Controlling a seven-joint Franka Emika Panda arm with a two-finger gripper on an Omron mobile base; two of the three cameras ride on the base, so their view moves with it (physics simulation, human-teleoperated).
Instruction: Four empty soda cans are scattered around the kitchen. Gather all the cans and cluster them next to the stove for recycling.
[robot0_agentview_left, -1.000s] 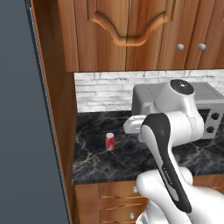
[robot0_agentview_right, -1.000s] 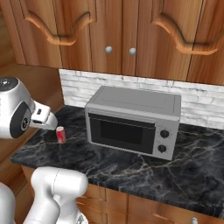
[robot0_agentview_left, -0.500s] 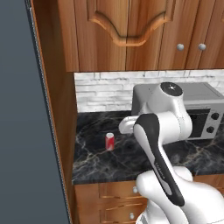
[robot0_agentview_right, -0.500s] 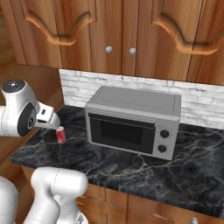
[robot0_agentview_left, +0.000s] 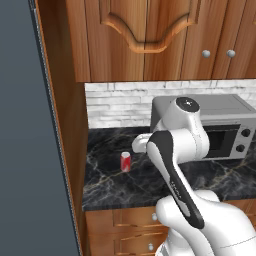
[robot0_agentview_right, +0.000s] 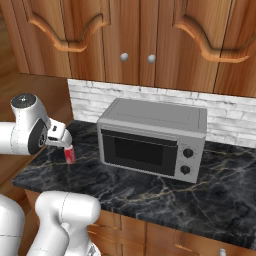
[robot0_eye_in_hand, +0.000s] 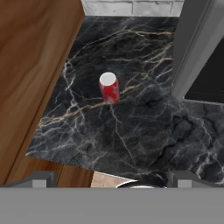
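Hung with jaws spread wide and empty as the gripper (robot0_eye_in_hand: 112, 178), above the black marble counter (robot0_eye_in_hand: 144, 131) and touching nothing. Stood upright and apart ahead of the fingertips (robot0_eye_in_hand: 40, 178), near the counter's middle, as one red soda can (robot0_eye_in_hand: 109, 87) with a silvery top, between the wooden side panel (robot0_eye_in_hand: 30, 65) and the silver toaster oven (robot0_agentview_right: 152, 137). Showed no readable writing or brand on can or oven.

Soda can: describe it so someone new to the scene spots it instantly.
Find the black marble counter below the wood cabinets. Between the wooden side wall and the silver toaster oven stands one small upright soda can: red with a silvery top, far smaller than the oven and apart from it.
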